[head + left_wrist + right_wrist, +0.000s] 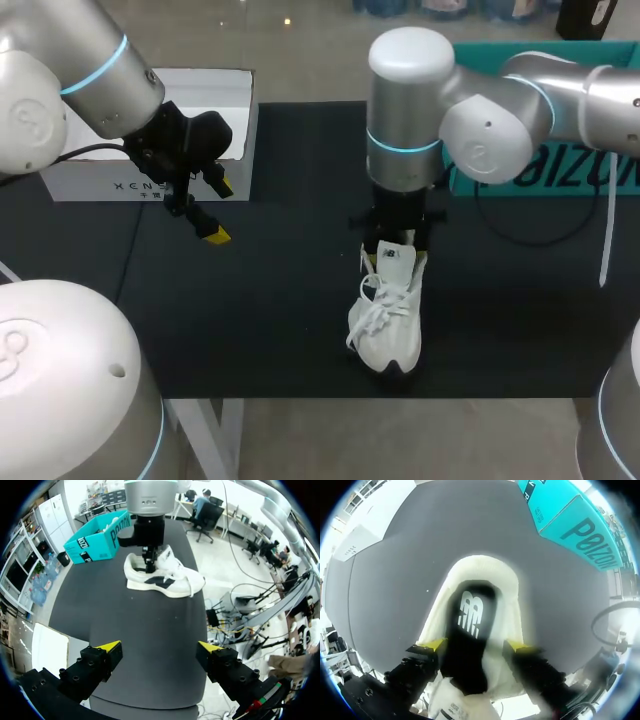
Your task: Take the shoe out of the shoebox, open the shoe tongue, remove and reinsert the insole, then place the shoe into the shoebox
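over the black table, head view: white shoe stands out of any box, near the front edge, toe toward that edge, laces loose. right arm stands vertical over its heel opening. left gripper hangs well apart from the shoe, just in front of the white box, which i take for the shoebox; teal box sits at the far right. left wrist view: left fingers wide apart, nothing between them, bare table beneath; the shoe lies ahead, side on, with the other arm planted in it. right wrist view: right gripper spread, one yellow tip either side of the dark insole inside the padded collar; white lining shows between the insole and one tip, so i judge there is no pinch on it. handling note: shoe looks light, upper soft, sole stiffer; likely to slide or tip if pulled without a counter-hold. insole looks thin and floppy, best taken at its heel edge; carry the shoe by the heel collar.
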Controlling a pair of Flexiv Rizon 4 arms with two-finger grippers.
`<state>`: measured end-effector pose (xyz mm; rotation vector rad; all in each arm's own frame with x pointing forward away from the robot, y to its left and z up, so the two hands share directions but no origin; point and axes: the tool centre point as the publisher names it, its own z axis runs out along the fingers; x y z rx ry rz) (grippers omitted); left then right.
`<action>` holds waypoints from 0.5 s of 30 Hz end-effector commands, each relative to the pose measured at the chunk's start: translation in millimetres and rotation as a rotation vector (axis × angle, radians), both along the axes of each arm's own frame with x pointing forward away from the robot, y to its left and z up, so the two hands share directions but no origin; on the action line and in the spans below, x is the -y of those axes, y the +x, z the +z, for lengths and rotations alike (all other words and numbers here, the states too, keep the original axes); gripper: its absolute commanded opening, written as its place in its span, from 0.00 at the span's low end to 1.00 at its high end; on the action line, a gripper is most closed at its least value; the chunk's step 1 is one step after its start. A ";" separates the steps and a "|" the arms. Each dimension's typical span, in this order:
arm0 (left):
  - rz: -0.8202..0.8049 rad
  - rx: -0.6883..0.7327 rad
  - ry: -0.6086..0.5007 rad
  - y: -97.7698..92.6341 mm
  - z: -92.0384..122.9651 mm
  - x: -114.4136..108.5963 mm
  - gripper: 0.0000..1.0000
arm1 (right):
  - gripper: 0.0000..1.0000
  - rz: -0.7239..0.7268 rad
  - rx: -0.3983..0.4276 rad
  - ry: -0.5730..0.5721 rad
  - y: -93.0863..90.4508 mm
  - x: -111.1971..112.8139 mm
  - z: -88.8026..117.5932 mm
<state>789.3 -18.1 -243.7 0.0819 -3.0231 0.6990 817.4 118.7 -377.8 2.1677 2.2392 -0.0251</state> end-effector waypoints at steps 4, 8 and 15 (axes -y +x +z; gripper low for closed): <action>0.000 0.000 0.004 0.4 -0.1 0.5 1.00 | 1.00 0.007 0.032 0.012 2.2 0.5 9.5; 0.000 0.000 0.004 0.4 -0.1 0.5 1.00 | 1.00 0.011 0.073 0.008 8.7 -0.3 25.5; 0.000 0.000 0.004 0.4 -0.1 0.5 1.00 | 1.00 0.012 0.168 -0.013 25.9 4.3 65.4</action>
